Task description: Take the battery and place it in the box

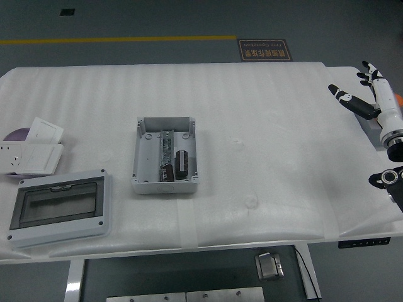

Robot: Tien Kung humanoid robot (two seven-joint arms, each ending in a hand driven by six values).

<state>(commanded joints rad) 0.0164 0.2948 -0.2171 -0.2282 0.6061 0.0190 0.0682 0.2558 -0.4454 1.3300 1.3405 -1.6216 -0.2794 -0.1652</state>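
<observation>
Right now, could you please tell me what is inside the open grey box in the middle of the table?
The open grey box holds a dark cylindrical battery at its lower right, beside a smaller dark cylinder and a metal rail. What lies beneath them is hidden.

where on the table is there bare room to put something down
The widest free patch lies between the open grey box and the right hand at the table edge. The far strip behind the box is bare too. It is crowded at left: white socket plates and the windowed cover.
</observation>
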